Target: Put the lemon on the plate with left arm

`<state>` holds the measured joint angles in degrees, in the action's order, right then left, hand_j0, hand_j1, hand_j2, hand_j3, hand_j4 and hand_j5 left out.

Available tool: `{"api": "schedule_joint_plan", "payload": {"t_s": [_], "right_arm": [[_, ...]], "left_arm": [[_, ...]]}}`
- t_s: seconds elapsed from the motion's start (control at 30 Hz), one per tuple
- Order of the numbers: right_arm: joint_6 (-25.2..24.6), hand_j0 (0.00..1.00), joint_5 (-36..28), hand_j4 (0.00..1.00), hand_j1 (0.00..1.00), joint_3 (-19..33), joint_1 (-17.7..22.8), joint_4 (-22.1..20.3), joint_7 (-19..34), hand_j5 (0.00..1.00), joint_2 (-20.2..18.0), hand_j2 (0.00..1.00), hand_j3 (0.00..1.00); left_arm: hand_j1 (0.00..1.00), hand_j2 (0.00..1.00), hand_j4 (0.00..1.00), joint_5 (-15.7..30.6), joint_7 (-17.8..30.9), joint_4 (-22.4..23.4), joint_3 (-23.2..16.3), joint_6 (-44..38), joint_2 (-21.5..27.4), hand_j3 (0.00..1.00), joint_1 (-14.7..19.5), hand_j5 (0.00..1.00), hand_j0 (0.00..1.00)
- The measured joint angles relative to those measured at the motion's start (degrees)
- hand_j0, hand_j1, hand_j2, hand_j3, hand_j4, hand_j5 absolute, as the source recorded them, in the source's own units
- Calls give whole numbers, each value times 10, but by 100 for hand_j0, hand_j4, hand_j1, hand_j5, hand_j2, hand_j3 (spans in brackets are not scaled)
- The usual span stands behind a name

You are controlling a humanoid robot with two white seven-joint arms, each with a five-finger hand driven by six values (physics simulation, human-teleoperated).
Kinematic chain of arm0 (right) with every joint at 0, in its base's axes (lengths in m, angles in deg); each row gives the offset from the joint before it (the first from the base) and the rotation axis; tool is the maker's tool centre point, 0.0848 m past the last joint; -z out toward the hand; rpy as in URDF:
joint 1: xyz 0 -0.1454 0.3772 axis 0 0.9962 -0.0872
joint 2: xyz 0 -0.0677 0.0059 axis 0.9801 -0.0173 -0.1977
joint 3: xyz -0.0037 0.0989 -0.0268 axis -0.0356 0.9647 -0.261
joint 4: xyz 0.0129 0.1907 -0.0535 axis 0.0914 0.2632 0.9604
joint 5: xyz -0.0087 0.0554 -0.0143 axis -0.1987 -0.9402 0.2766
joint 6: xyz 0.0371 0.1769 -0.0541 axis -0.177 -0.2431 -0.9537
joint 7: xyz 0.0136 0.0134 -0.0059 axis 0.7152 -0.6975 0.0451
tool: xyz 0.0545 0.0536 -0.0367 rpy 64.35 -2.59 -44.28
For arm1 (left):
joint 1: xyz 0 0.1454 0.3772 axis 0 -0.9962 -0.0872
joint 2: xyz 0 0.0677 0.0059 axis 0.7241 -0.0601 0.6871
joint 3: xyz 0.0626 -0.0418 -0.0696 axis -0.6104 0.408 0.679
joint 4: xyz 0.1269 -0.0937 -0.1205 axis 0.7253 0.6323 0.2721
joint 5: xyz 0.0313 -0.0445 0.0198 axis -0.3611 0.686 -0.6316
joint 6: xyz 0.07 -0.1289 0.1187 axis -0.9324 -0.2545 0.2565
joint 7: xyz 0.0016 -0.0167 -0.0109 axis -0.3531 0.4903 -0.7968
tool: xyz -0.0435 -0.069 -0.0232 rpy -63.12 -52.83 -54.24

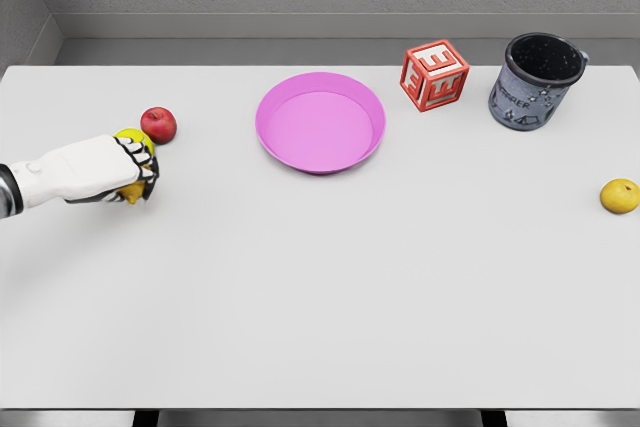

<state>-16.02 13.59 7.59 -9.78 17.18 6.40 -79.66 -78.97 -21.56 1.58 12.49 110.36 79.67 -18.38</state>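
My left hand lies on the table at the far left, its arm coming in from the left edge. Its fingers are curled over the yellow lemon, which peeks out below them, while a yellow-green patch shows above the knuckles. Most of the fruit is hidden by the hand, which sits low at table level. The pink plate stands at the back centre with nothing on it, well to the right of the hand. The right arm is out of view.
A red apple sits just behind and right of the left hand, almost touching the yellow-green patch. A red letter cube and a dark speckled mug stand at the back right. A yellow-orange fruit lies at the right edge.
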Motion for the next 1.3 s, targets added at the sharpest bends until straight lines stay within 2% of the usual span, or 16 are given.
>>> {"api": "schedule_joint_plan", "payload": {"t_s": [0.8, 1.3], "right_arm": [[0, 100, 0, 100, 100, 0, 0, 0, 0, 100, 0, 100, 100], [0, 100, 0, 100, 100, 0, 0, 0, 0, 100, 0, 100, 100]], "left_arm": [[34, 34, 34, -7, 0, 8, 0, 0, -48, 34, 37, 34, 34], [34, 34, 34, -7, 1, 41, 1, 0, -93, 34, 69, 34, 34]]}}
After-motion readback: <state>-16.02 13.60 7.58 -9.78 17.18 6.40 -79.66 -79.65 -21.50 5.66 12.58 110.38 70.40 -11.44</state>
